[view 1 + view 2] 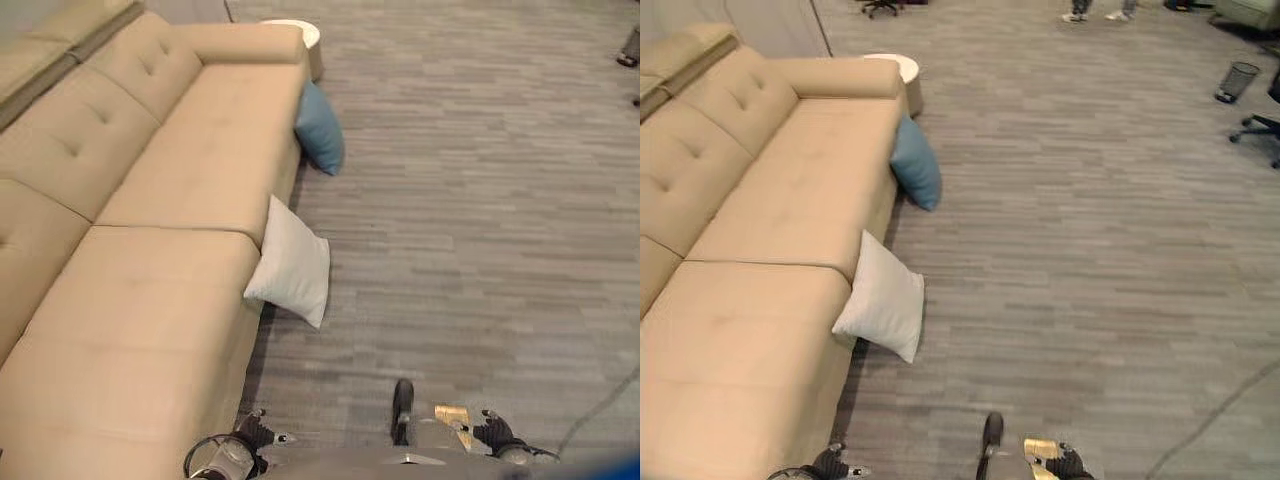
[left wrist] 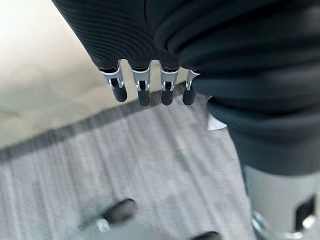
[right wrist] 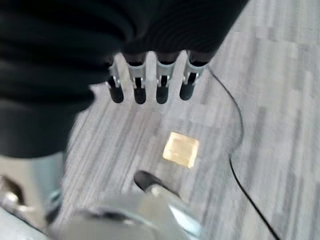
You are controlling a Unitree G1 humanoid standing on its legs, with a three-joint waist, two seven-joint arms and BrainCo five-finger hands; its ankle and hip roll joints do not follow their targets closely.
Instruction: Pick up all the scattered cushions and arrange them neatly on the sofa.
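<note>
Cushions, white (image 1: 290, 265) and blue (image 1: 321, 128), lean against the sofa (image 1: 150, 250) front

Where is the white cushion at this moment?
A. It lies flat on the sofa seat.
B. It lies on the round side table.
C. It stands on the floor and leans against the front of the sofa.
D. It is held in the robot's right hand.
C: the white cushion stands on the grey floor, leaning against the front edge of the sofa.
</note>
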